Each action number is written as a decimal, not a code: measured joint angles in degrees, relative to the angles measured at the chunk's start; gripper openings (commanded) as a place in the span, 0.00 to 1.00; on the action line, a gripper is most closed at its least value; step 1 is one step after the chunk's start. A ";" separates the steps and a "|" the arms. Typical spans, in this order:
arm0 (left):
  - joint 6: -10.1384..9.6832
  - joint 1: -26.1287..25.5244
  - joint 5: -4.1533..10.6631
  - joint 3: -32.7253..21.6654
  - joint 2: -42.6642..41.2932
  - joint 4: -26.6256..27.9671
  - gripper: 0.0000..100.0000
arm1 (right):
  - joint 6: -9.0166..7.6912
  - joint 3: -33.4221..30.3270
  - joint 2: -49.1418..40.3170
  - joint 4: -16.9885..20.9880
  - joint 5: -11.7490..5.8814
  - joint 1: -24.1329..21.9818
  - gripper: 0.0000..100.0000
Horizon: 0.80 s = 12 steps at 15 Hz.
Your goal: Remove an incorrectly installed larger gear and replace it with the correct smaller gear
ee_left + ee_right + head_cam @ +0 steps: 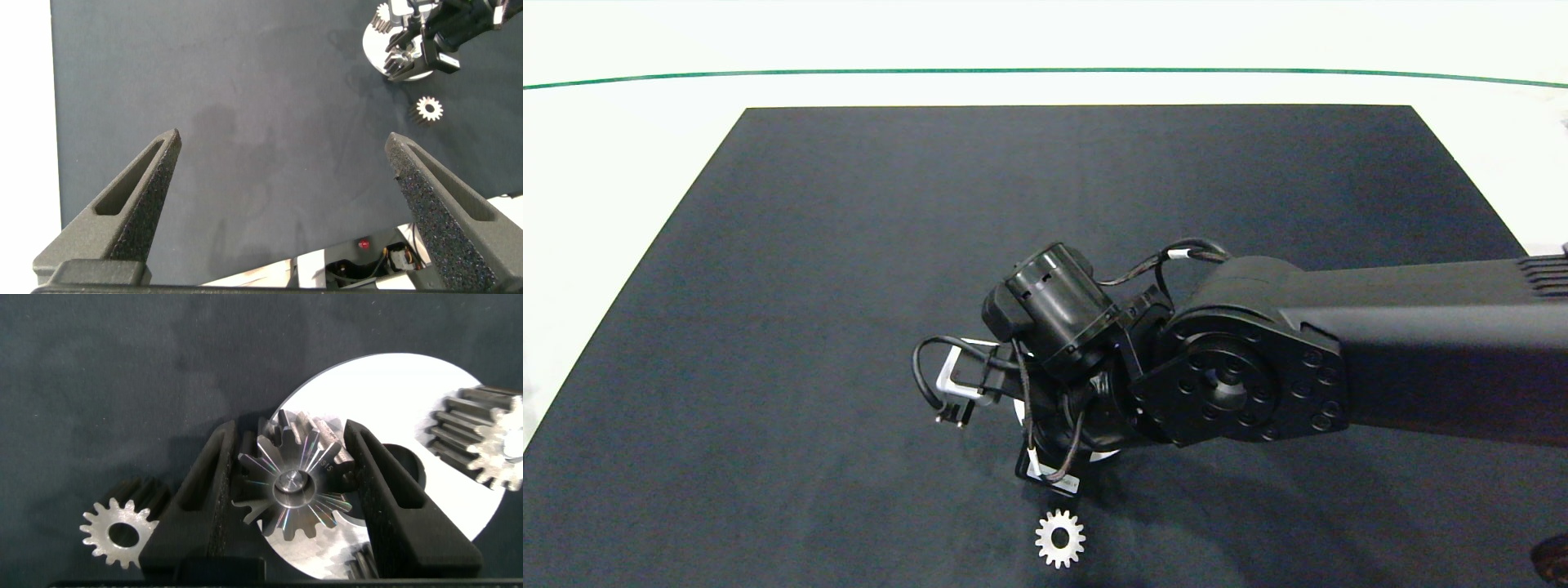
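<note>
Here, nearest the counter's front edge, the smaller gear lies flat on the dark mat. Just behind it, the right hand is clamped on the larger gear, which sits over a round silver base plate beside another dark-sided gear. The left hand hovers well apart, fingers spread wide. Beyond the mat, the white counter carries a thin green line.

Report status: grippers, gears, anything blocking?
Right gripper clamped on larger gear over round silver base. Left gripper open, parked away. Smaller gear loose on mat, unobstructed.
</note>
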 measured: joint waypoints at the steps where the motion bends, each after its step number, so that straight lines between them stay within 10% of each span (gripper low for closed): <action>1: 0.00 0.00 0.00 0.02 0.05 0.00 1.00 | 0.00 0.00 -0.13 0.00 0.02 0.04 0.34; 12: -0.02 0.04 0.27 0.06 0.24 -0.11 1.00 | 0.09 -1.57 -4.79 2.56 0.02 1.41 0.34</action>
